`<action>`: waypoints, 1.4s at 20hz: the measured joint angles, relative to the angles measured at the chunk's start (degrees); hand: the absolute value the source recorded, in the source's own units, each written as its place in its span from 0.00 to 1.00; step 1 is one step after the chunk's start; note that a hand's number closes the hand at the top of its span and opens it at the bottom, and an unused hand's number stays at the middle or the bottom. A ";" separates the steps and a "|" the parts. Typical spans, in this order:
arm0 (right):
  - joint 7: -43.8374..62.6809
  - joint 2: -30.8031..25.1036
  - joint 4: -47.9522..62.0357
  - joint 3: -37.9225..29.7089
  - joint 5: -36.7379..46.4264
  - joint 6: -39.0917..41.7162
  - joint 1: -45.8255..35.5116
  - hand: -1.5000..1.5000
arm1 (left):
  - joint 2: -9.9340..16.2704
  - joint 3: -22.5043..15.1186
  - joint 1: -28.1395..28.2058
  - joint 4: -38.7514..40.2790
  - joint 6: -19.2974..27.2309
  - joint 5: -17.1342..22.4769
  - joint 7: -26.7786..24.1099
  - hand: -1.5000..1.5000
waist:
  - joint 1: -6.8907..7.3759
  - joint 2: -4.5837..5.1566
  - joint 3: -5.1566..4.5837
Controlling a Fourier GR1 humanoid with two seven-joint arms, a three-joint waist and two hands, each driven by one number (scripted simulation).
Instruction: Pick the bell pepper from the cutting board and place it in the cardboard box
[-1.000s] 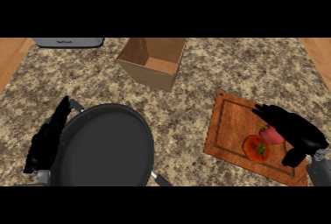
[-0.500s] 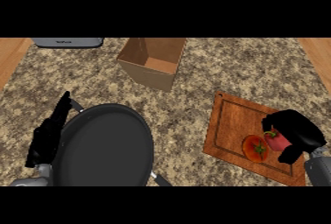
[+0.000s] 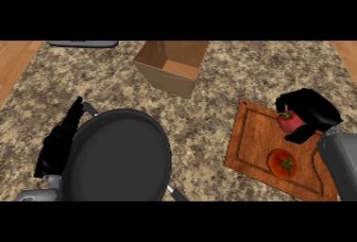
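Curling round the bell pepper (image 3: 289, 121), my right hand (image 3: 311, 109) sits over the far corner of the cutting board (image 3: 254, 146); the pepper's red body shows just below and to the left of my palm, its green stem poking up by the fingers, my thumb (image 3: 301, 134) reaching down along its right side; whether it is touching the board or just above it I cannot tell; nearer to me on the same board lies a round red tomato (image 3: 282, 163), flat and apart from my hand, with my grey forearm (image 3: 340, 163) coming in beside it; the cardboard box (image 3: 171, 66) stands well apart at the far middle of the granite surface (image 3: 230, 75), open side up, tilted a little; my left hand (image 3: 61, 139) rests at the left with its fingers straight, holding nothing, just beside the rim of a big dark frying pan (image 3: 118, 158).
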 measured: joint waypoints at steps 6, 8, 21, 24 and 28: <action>-1.32 -0.81 15.92 -3.49 -0.71 1.84 -16.88 1.00 | -0.51 -1.58 -1.64 -0.23 -0.68 -0.62 0.00 0.50 | 3.00 1.06 0.26; -2.42 -1.34 20.52 -4.74 -0.88 0.77 -21.36 1.00 | -0.59 -1.56 -2.26 0.09 -0.77 -0.60 0.28 0.50 | 2.99 1.15 0.28; -20.13 -0.42 35.28 -16.69 -15.67 10.81 -39.33 1.00 | -0.83 -0.86 -1.46 0.31 -0.01 -1.10 0.48 0.50 | 1.25 0.49 0.23; -20.90 1.11 37.51 -17.49 -17.20 12.49 -42.95 1.00 | -0.69 -0.34 -1.50 1.29 -0.14 -1.01 -0.33 0.50 | 0.85 0.41 0.19; -19.58 3.13 39.21 -18.02 -18.62 13.71 -47.25 1.00 | -0.92 -0.25 0.51 -0.22 0.27 -1.26 -0.71 0.50 | 0.35 0.13 0.17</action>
